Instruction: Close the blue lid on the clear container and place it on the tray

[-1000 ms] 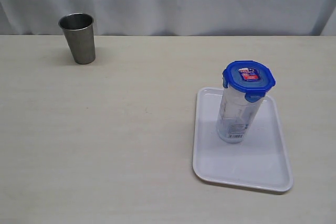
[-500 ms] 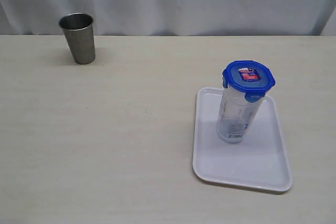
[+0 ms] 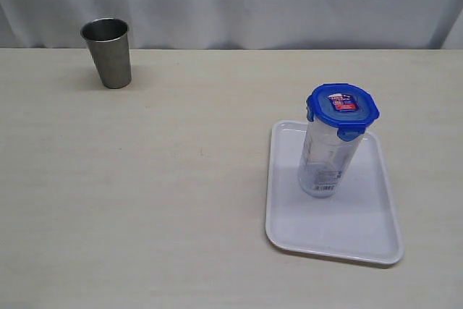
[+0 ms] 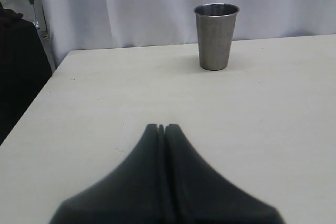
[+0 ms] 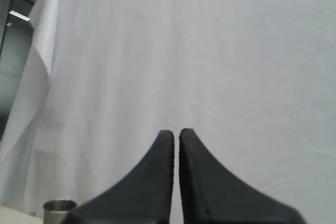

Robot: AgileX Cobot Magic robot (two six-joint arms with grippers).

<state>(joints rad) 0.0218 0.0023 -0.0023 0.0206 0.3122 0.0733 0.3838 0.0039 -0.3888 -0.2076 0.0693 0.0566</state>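
Blue lid (image 3: 343,108) is sitting atop clear container (image 3: 327,161), which is standing upright inside tray (image 3: 362,236), toward its far end; flap latching cannot be told. Steel cup (image 3: 108,52) is standing well apart on tabletop (image 3: 145,179). Left gripper (image 4: 161,128) & right gripper (image 5: 176,133) are both pressed together, empty, not showing in ext. view. Judged: task approx. complete. Arms should be moving wide of the tippy-looking canister.

Left tool (image 4: 161,128) and right tool (image 5: 176,132): black, tapering, perhaps matte plastic.
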